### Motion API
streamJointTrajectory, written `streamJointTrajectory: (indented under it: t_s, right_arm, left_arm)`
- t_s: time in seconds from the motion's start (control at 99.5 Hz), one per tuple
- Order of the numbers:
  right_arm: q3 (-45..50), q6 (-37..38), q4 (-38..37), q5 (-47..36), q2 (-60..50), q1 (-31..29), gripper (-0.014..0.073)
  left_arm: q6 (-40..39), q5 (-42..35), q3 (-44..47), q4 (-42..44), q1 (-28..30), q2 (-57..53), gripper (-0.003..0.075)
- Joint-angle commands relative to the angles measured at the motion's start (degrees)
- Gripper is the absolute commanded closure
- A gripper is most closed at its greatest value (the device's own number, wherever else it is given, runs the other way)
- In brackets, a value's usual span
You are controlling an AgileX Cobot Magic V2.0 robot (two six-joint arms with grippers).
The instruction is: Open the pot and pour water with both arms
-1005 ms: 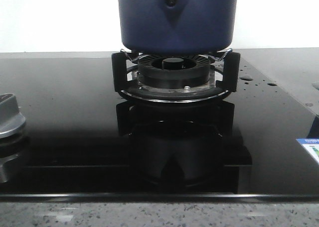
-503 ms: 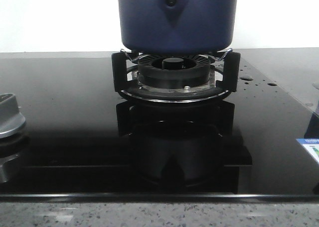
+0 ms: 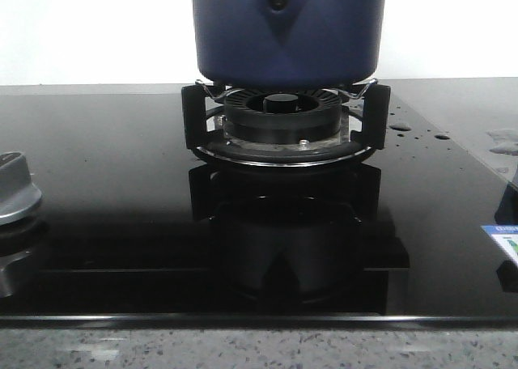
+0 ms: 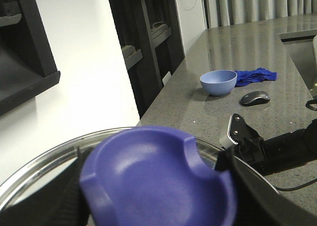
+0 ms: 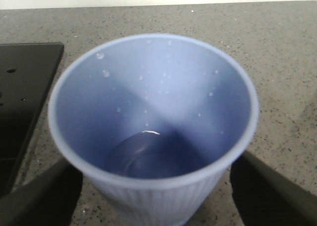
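Observation:
The dark blue pot (image 3: 287, 29) stands on the burner grate (image 3: 283, 130); its top is cut off in the front view. In the left wrist view my left gripper (image 4: 158, 198) is shut on the blue lid knob (image 4: 153, 176) of a glass lid with a steel rim (image 4: 44, 161). Whether the lid rests on the pot is not visible. In the right wrist view my right gripper (image 5: 153, 203) is shut on a light blue ribbed cup (image 5: 153, 87) with a little water (image 5: 148, 159) in it, over the grey counter beside the black cooktop (image 5: 25, 87).
The glossy black cooktop (image 3: 105, 183) has a silver control knob (image 3: 12, 187) at its left and a sticker (image 3: 502, 239) at its right. Behind the lid are a blue bowl (image 4: 218, 82), a blue cloth (image 4: 255, 76), a mouse (image 4: 254, 97), a black serrated-tipped device (image 4: 237, 132) and dark shelves (image 4: 143, 37).
The pot has not moved. A grey reflection at the right edge of the cooktop has grown and shifted slightly inward.

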Motion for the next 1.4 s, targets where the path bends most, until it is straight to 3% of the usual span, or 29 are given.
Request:
streamJointTrajectory:
  t_s: [0.0,0.201,0.653,0.965,1.387]
  right_arm:
    - [-2.0,0.81,-0.34,-4.8,-0.6,-0.1,0.0049]
    - [-2.0,7.55,-4.56,-8.15,-0.6,0.7,0.0049]
    - [-2.0,7.98,-4.67,-12.93,5.3,5.61,0.0055]
    - [-2.0,7.98,-4.67,-16.23,5.56,5.61,0.0337]
    - [-2.0,7.37,-8.85,-16.52,4.85,5.61,0.0356]
  left_arm:
    - [-0.54,-0.77,-2.0,-5.79,0.02,-1.71,0.0476]
    - [-0.54,-0.77,-2.0,-5.79,0.02,-1.62,0.0476]
    - [-0.54,0.48,-2.0,-5.79,0.02,-1.62,0.0476]
    - [-0.54,1.25,-2.0,-5.79,0.02,-1.62,0.0477]
    - [-0.54,1.25,-2.0,-5.79,0.02,-1.62,0.0478]
